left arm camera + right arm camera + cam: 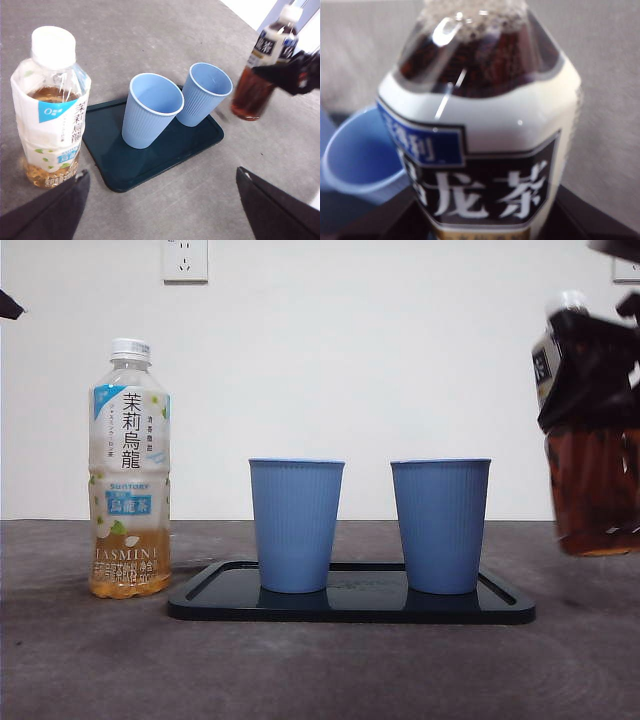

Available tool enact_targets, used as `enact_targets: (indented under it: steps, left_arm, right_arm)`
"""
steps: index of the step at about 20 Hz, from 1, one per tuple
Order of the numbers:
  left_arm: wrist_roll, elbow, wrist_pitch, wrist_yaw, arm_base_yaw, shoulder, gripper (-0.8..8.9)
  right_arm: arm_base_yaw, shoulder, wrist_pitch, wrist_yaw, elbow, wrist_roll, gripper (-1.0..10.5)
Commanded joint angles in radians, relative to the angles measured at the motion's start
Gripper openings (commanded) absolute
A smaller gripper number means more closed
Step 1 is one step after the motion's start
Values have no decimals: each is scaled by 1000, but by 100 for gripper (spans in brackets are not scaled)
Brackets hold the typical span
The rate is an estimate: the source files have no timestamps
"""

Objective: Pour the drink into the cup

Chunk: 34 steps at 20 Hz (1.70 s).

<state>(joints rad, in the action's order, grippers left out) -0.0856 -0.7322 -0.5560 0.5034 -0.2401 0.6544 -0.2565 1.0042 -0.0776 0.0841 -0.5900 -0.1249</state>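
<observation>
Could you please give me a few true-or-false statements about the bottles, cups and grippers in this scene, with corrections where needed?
1. Two blue cups stand on the dark tray. True.
2. The right gripper holds the dark tea bottle off the table. True.
3. The jasmine bottle stands on the tray. False: it stands on the table beside it.
4. The left gripper grips the jasmine bottle. False: it is open and holds nothing.
5. The jasmine bottle's cap is off. False: its white cap is on.
</observation>
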Motion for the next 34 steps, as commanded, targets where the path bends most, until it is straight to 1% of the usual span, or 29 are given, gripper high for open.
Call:
enact_targets:
  steps: [1, 3, 8, 12, 15, 19, 23, 26, 31, 34]
  left_arm:
    - [22, -9, 10, 2, -3, 5, 468]
    - [23, -9, 10, 2, -3, 5, 468]
    - [31, -9, 10, 2, -3, 5, 468]
    - [44, -9, 11, 2, -3, 5, 468]
    - [43, -9, 11, 2, -3, 5, 468]
    - [39, -9, 11, 2, -3, 5, 468]
    - [36, -9, 11, 2, -3, 5, 468]
    - [29, -9, 12, 2, -3, 5, 468]
    - [24, -9, 13, 2, -3, 5, 468]
    - [21, -9, 14, 2, -5, 5, 468]
  right_arm:
    - [-39, 2, -253, -41, -141, 87, 212]
    - [-72, 8, -376, -73, -208, 116, 212]
    - [-161, 77, -603, -163, -344, 163, 212]
    - [-224, 197, -756, -307, -460, 225, 212]
    - [-262, 290, -838, -422, -534, 283, 212]
    - [-304, 384, -908, -561, -602, 354, 212]
    - [-348, 454, -942, -650, -637, 402, 212]
    - [-380, 492, -951, -733, -637, 433, 212]
    - [-416, 513, -970, -849, -637, 465, 212]
    - [-430, 513, -982, -915, -637, 509, 212]
